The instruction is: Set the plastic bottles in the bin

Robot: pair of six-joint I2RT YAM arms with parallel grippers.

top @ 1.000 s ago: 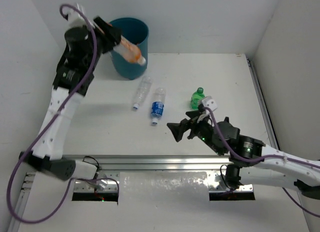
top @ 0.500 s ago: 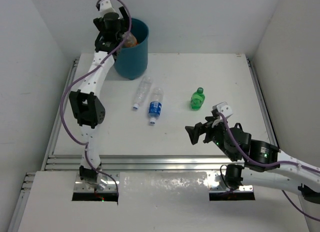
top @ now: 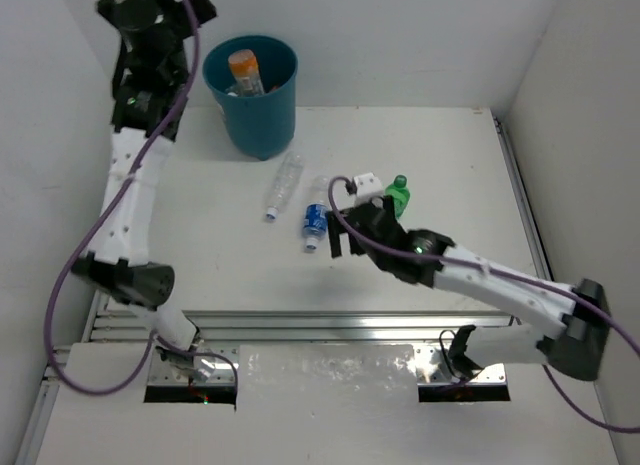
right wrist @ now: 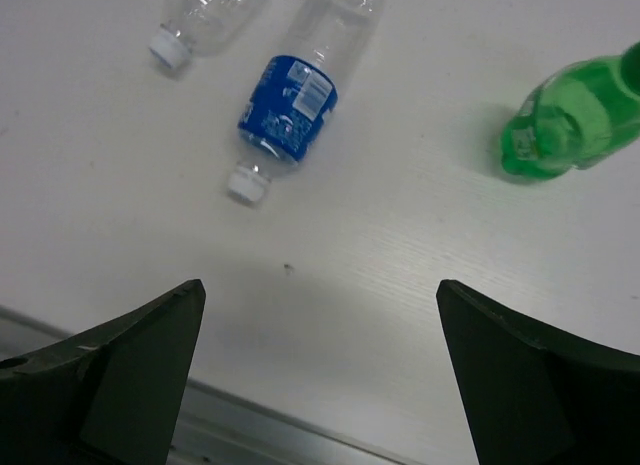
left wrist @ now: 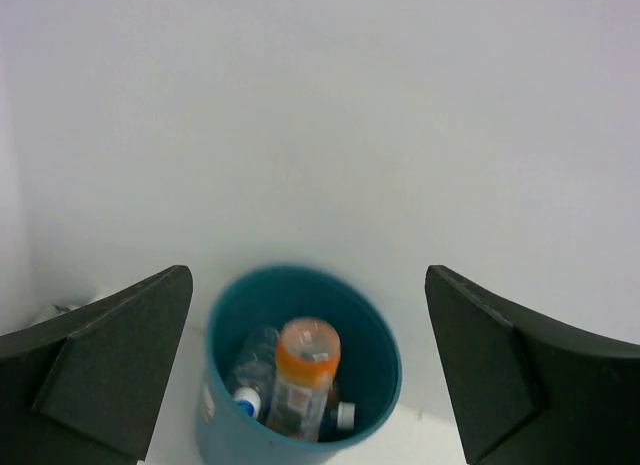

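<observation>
Some bottles sit in the blue bin, and three more are out on the table.

The bin [top: 262,125] is round and teal-blue, wide at the top and smaller at the bottom. It stands at the far side of the table [top: 440,155]. Inside it an orange bottle [top: 245,73] stands upside down, leaning a little. A see-through bottle [left wrist: 252,370] lies next to it, and a small white cap [left wrist: 343,415] peeks out too. Near the bin, a plain clear bottle [top: 284,185] lies on its side, its white cap pointing to the near edge. Just beside it lies a blue-label bottle [top: 315,217], cap the same way. A short green bottle [top: 397,196] stands up further right, apart from those two.
</observation>
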